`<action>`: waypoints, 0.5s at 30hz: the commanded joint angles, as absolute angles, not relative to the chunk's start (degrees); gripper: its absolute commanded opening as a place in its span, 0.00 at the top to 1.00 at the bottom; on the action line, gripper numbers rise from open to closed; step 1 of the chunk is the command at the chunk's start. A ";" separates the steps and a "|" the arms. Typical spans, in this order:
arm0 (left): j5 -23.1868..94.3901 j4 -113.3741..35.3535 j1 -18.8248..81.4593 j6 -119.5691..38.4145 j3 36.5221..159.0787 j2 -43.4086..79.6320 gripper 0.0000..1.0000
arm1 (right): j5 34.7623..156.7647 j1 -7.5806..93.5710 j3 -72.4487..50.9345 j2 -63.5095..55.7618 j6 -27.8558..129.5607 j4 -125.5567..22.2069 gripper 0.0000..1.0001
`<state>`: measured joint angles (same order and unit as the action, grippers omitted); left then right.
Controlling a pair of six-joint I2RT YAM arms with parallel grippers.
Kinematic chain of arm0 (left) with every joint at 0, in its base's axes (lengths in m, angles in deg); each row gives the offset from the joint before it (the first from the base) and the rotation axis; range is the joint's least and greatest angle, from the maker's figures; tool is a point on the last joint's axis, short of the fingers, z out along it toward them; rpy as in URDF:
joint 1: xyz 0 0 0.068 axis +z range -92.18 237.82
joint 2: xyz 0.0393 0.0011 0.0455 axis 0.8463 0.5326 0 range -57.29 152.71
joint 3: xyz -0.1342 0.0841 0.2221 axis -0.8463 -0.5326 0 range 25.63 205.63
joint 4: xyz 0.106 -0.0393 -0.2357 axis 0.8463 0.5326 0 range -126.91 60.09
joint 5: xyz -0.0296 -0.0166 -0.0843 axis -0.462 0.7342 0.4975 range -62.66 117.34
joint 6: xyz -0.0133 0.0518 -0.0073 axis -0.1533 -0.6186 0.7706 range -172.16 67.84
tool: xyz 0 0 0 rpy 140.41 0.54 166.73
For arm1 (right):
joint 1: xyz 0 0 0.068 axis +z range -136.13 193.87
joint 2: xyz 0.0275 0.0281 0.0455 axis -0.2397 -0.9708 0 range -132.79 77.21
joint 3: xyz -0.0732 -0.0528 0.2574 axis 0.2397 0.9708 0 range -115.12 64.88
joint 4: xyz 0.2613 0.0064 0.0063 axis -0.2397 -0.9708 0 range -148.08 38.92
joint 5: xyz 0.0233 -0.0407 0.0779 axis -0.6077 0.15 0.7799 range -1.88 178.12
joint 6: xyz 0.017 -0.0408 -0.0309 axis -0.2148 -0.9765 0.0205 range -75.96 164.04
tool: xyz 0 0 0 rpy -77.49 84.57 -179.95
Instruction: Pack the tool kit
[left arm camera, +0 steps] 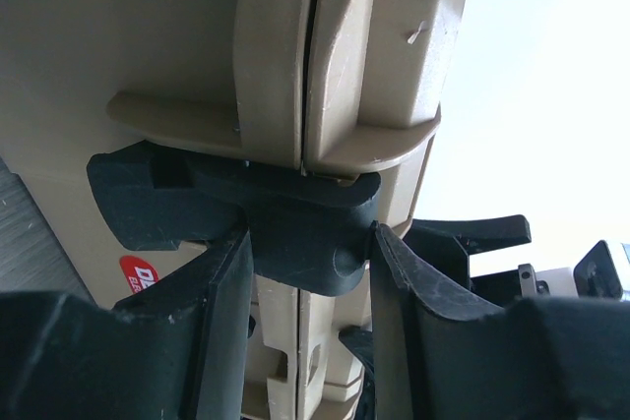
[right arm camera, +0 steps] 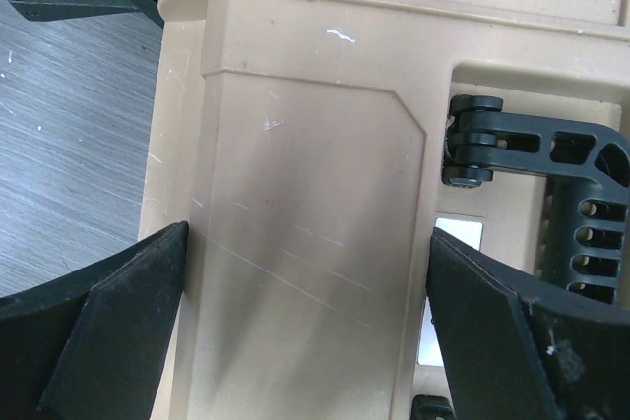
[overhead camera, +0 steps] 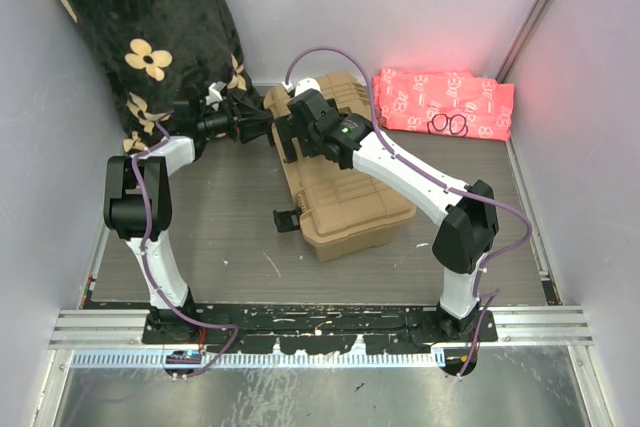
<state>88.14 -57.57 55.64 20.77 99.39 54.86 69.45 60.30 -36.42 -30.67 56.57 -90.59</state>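
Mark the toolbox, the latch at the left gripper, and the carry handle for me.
toolbox (overhead camera: 343, 211): top external view, middle of the tan lid.
black latch (left arm camera: 305, 238): left wrist view, centre of its lower tab.
black handle (right arm camera: 576, 151): right wrist view, its upper arm near the pivot.

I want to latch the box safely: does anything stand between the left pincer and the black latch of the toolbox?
Nothing visible does. The left pincer has the black latch directly between its fingers, seemingly touching it on both sides, at the end of the tan toolbox.

The tan toolbox (overhead camera: 350, 212) lies flat, closed (black latch (left arm camera: 305, 233) at its end).
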 commanded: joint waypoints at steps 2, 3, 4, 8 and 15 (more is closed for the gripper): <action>100.69 -66.94 56.37 23.08 101.51 47.51 1.00 | 92.43 63.24 -28.48 -43.35 58.38 -112.79 0.11; 100.80 -65.95 56.67 22.74 101.88 47.44 1.00 | 92.47 63.24 -28.66 -43.50 58.39 -112.93 0.11; 100.90 -65.03 56.89 22.46 102.38 47.35 1.00 | 92.51 63.26 -28.91 -43.62 58.30 -112.89 0.11; 101.12 -62.08 57.03 21.49 104.95 47.19 1.00 | 92.69 63.26 -29.89 -44.17 58.30 -113.12 0.11; 99.19 -64.76 57.27 21.22 104.14 45.25 1.00 | 92.82 63.22 -29.29 -44.01 58.36 -112.88 0.11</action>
